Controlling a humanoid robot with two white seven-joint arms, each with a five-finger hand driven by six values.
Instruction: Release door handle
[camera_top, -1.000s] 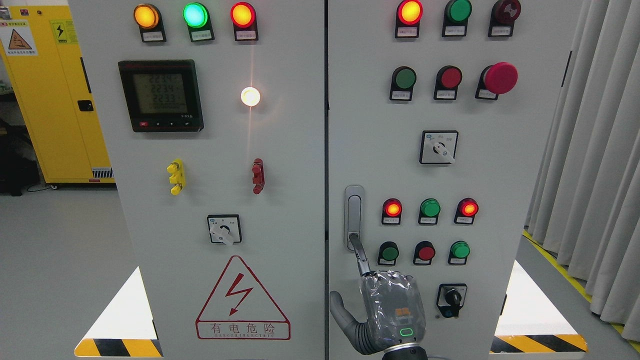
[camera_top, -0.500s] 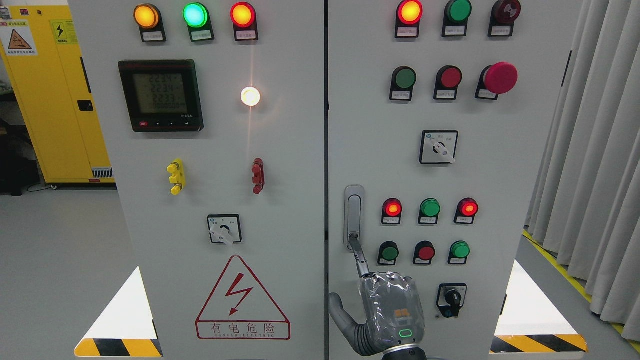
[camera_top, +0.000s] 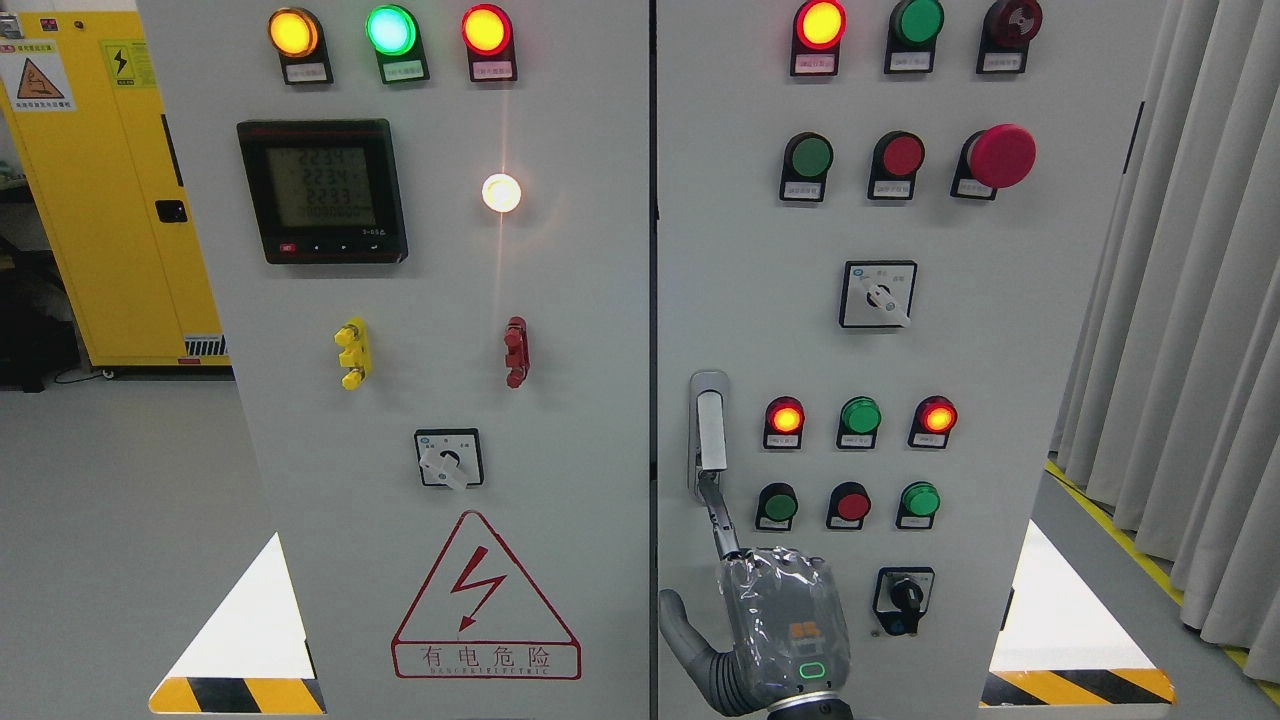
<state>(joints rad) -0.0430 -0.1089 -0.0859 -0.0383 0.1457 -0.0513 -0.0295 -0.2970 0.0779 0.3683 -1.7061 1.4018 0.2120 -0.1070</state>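
Observation:
The silver door handle (camera_top: 710, 432) sits upright in its oval recess at the left edge of the cabinet's right door (camera_top: 1000, 400). Its lever stands out from the recess, bright and raised. My right hand (camera_top: 785, 620) comes up from the bottom edge, wrapped in clear plastic, its back facing me. Its index finger (camera_top: 718, 510) is stretched up, with the tip touching the bottom end of the handle recess. The thumb sticks out to the left and the other fingers are curled under. The hand holds nothing. The left arm does not show.
The right door carries indicator lamps, push buttons (camera_top: 853, 505), a red mushroom button (camera_top: 1002, 156), a rotary switch (camera_top: 878, 294) and a key switch (camera_top: 905, 600) next to my hand. The left door (camera_top: 450, 400) has a meter and lamps. A yellow cabinet (camera_top: 110, 180) stands left, curtains right.
The handle's lever has popped out of its recess and now stands raised. My right hand has stayed almost still, index finger at the handle's lower end.

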